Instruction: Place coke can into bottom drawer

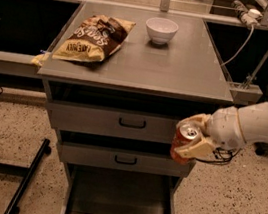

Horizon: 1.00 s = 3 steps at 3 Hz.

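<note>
By the grey metal cabinet point(180, 71), my gripper point(189, 137) pinches the upright small red coke can point(177, 153); the open deep grey bottom drawer point(119, 200) lies below-left.

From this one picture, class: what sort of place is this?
Probably a lab or workshop: a grey metal drawer cabinet, speckled hard floor, a power strip behind. The robot's hand grips a coke can beside the upper drawers.

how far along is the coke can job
Done: the deep grey metal bottom drawer stands open, and the hand is shut on the small red coke can. In progress: the can hangs at the grey metal cabinet's right front corner, above the drawer. Left: lower it in and release.
</note>
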Tool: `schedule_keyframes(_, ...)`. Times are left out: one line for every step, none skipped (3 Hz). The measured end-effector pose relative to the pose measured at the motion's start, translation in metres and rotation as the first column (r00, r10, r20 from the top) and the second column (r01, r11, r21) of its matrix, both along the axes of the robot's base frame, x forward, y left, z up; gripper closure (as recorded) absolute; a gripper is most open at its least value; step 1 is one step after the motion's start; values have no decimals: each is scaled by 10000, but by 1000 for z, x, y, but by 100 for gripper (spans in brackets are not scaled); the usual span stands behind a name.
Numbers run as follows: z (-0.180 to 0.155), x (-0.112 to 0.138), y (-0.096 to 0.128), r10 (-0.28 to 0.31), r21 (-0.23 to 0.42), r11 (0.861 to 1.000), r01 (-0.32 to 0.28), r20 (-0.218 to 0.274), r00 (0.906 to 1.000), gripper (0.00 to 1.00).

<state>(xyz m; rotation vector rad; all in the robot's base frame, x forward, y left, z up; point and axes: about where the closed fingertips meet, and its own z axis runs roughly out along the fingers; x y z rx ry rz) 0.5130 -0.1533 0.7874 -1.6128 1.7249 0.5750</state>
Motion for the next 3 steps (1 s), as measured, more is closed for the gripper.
schedule_keyframes(-89, -22, -12, -116, 601, 9981, 135, -316, 9994, 100)
schedule_keyframes(-183, -40, -15, -8, 1209, 9926, 122, -945, 9955, 100)
schedule_keyframes(-206, -44, -9, 86, 1509, 9885, 105, -1255, 9921, 100)
